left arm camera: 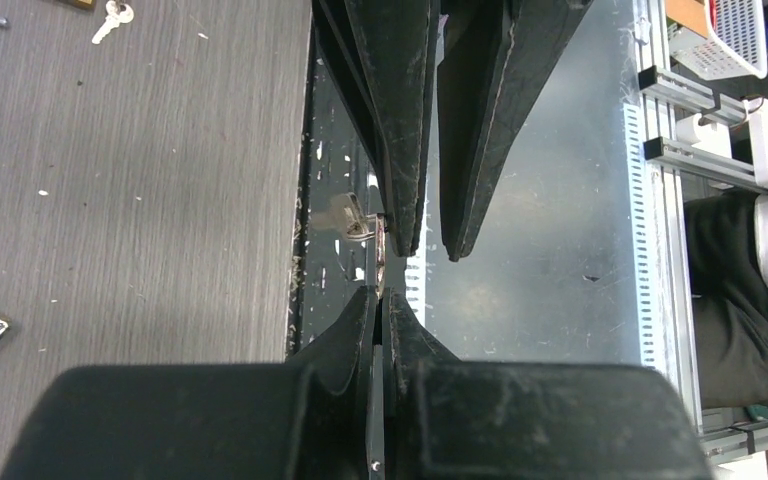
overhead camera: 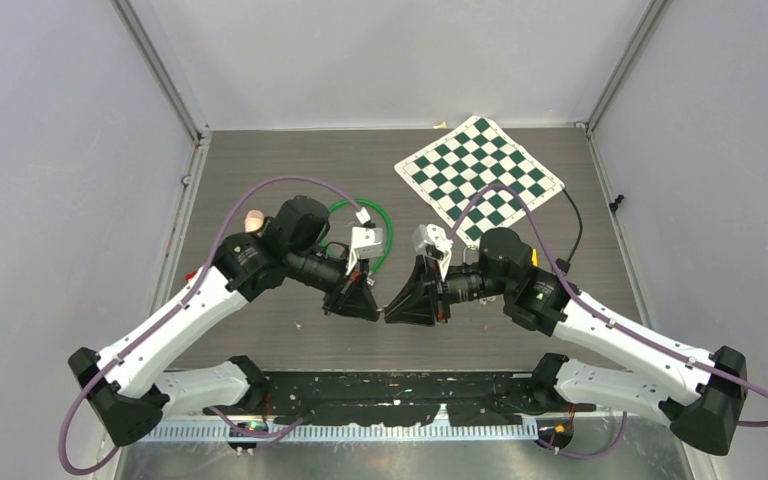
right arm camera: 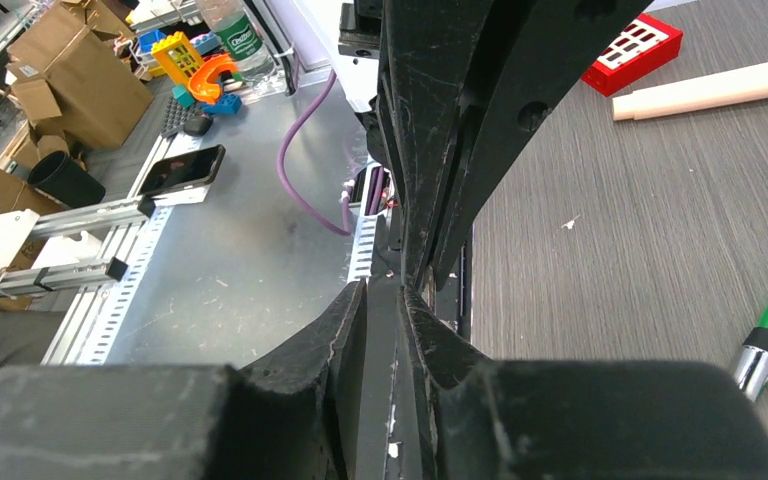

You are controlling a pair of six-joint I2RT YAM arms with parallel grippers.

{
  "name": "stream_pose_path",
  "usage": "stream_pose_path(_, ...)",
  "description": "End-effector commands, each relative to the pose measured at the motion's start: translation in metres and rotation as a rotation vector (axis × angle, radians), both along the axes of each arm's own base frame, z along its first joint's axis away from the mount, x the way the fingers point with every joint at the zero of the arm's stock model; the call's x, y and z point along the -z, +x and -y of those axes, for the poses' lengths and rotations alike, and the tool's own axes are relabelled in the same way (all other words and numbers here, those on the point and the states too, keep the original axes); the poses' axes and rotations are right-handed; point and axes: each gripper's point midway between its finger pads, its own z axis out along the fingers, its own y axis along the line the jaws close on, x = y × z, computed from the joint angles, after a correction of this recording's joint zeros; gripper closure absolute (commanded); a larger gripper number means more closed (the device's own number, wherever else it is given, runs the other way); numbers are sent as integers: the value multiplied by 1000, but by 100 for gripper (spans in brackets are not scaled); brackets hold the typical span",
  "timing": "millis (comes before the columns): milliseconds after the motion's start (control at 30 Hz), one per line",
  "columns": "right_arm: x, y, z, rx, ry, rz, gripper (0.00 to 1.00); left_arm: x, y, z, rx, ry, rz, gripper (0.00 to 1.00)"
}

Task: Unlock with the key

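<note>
Handover seemingly proceeding: left gripper (left arm camera: 378, 292) is pinching key (left arm camera: 346, 216); right gripper (left arm camera: 430, 253) is hanging slightly parted, needing closure on it.

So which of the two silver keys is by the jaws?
The silver metal key at the jaws' tips; the other silver key lies far off on the grey table.
</note>
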Motion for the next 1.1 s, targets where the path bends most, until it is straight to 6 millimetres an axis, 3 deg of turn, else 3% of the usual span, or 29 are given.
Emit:
stream_pose_path(0,-23,6,-4,21,61,45,76,-17,1,4,26,-38,62,100)
stream_pose_path(367,-17,-1,-3,-20,55,40,94,-17,5,6,28,-41,76,100)
stream_pose_path(633,-2,-2,0,-17,26,35,95,-21,4,6,40,-65,105,100)
stream_pose_path(767,1,2,1,14,22,29,91,-23,1,7,57,-79,94,100)
stream_pose_path(1067,-12,21,14,137,45,33,65,-14,6,7,27,-61,68,100)
